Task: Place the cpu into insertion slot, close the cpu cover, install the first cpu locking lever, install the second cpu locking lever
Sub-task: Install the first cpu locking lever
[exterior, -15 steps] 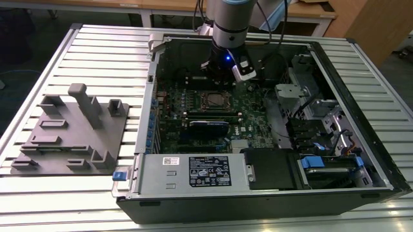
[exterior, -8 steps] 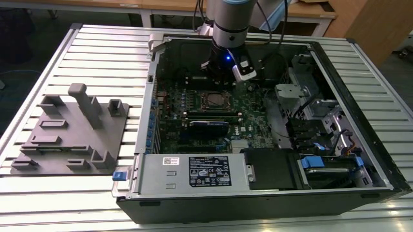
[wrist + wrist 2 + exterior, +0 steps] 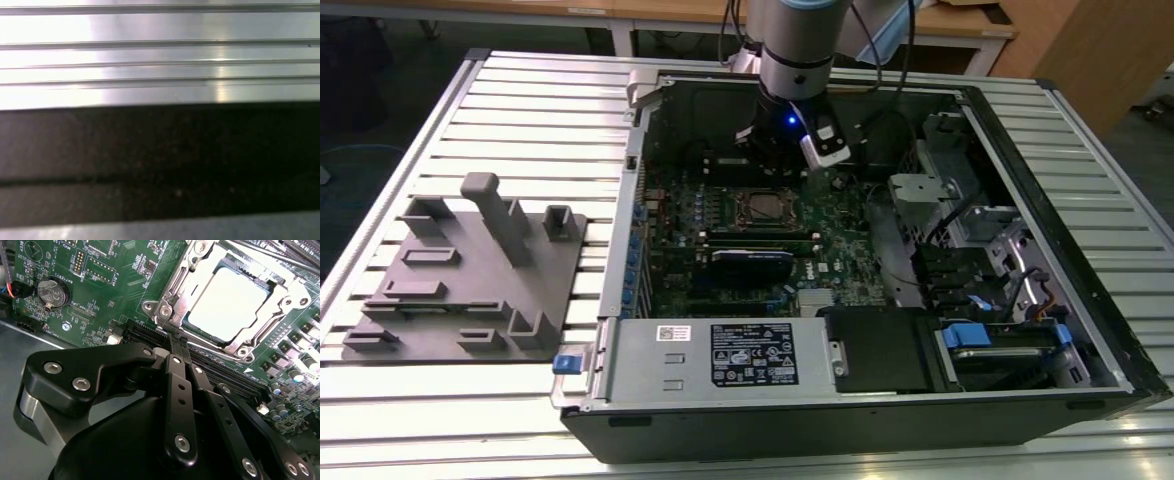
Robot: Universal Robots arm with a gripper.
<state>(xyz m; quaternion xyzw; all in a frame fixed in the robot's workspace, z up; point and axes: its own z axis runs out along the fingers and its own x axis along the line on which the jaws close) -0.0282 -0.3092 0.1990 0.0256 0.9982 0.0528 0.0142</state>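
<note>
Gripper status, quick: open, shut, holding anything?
Gripper: fingers pressed together, shut, holding nothing, its tips beside the cover that lies closed over the chip in the second wrist view.

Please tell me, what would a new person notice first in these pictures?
Probably the open computer case on the slatted metal table, with the robot arm reaching inside. In the second wrist view, the silvery chip sits in its metal frame on the green board.
</note>
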